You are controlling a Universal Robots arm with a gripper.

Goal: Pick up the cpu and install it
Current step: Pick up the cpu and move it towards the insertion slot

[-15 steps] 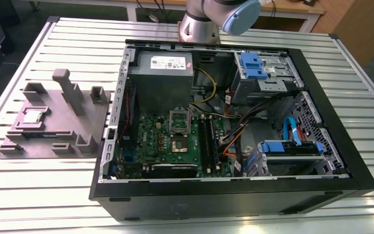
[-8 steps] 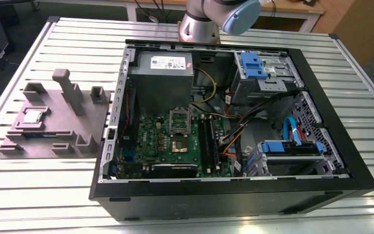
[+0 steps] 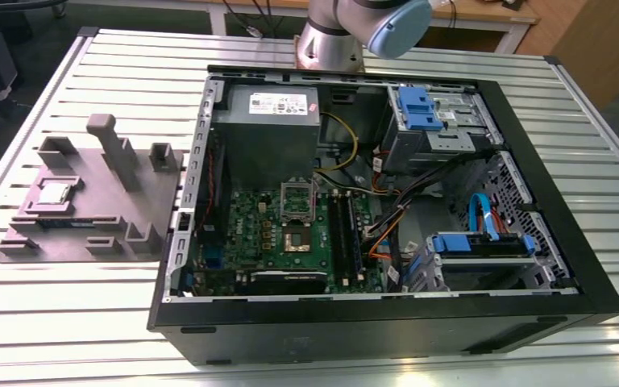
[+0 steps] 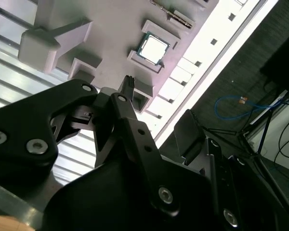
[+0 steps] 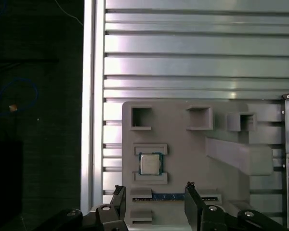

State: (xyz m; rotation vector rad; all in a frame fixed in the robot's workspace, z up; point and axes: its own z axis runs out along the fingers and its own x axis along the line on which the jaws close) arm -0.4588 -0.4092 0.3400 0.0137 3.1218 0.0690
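Black gripper [image 5: 154, 188] hangs open over the grey moulded fixture [image 5: 183, 139] cradling the small silver square cpu [image 5: 150, 164]; centre it squarely before descending.

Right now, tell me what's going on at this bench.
The end effector of the robot arm hovers open and empty above a grey parts fixture on the slatted table. The cpu lies in its recess on that fixture, not yet picked up. Beside the fixture, a computer case lies open with its motherboard exposed.
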